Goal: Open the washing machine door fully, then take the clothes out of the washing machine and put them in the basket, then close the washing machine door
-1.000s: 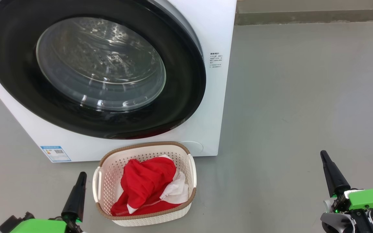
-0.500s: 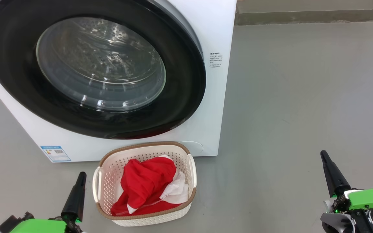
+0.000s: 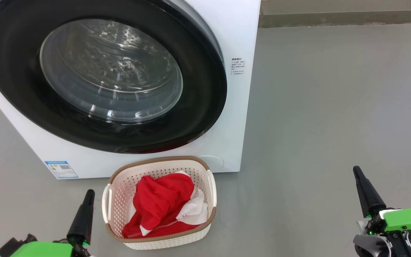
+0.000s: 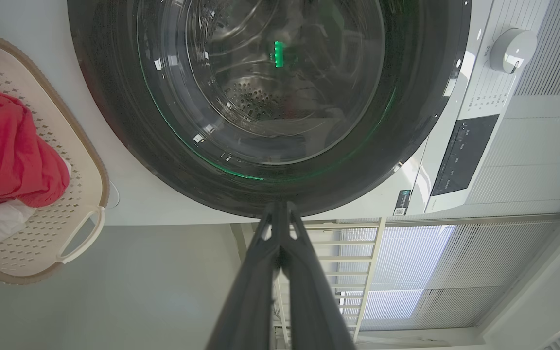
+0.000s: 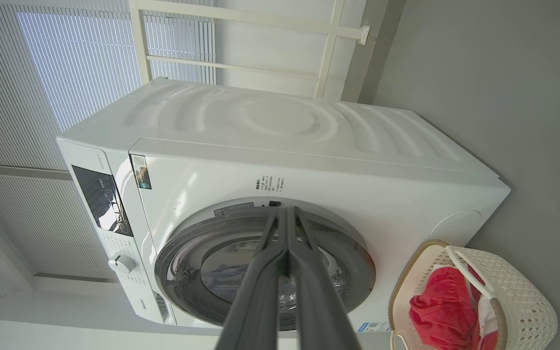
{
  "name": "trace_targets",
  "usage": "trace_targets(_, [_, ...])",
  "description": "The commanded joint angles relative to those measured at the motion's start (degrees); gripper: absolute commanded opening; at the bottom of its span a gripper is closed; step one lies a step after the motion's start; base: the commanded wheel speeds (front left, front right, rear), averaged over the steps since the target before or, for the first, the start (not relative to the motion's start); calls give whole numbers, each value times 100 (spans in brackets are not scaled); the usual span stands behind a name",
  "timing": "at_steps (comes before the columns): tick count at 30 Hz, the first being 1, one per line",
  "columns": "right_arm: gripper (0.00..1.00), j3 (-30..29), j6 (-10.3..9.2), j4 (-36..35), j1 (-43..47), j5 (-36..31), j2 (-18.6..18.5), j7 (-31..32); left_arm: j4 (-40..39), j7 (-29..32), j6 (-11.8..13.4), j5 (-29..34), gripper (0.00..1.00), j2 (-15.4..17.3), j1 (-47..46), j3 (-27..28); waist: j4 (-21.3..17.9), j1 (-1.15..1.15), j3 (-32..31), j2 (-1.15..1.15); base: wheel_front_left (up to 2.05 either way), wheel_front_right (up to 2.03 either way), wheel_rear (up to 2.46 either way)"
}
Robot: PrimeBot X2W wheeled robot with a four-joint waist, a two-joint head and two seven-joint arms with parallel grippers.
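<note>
- The washer (image 3: 234,35) was cut off at the top and left edges of the head view, and so was part of the black rim of its door (image 3: 198,117).
- The door looked slightly ajar on the washer's front. Through its glass only glare and a perforated steel drum could be made out.
- The basket (image 3: 120,192) stood on the grey floor (image 3: 334,107) just in front of the washer, below the door. Its bottom was hidden by the clothes (image 3: 159,203), a red heap with white parts lying inside it.
- The left wrist view cut the basket off at its left edge, and the right wrist view cut it off at its bottom edge.
- The left gripper (image 3: 90,194) was near the basket's left side, apart from it. Its fingers were pressed together on nothing, and its green body was cut by the bottom edge.
- The right gripper (image 3: 356,170) was well apart to the right over bare floor, fingers likewise together and empty.
- A blue label (image 3: 61,169) low on the front carried a square code; its text was too small to read.
- Small black print (image 3: 238,66) on the front, right of the door, was illegible.
- The markings beside the dial (image 4: 512,48) and on the dark panel (image 4: 462,154) could not be read either.
- A green glint (image 4: 278,51) showed in the glass.
</note>
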Motion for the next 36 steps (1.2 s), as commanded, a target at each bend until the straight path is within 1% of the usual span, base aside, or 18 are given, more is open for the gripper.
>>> trace_targets(1, [0,85,-4,-164,-239,-52,-32,41,-143,43,-40,57,0,63,-63,211,0,0,0,0,0,0,0])
trace_targets(36, [0,58,-4,-163,-242,-74,-13,63,-141,72,-40,86,0,39,-66,246,0,0,0,0,0,0,0])
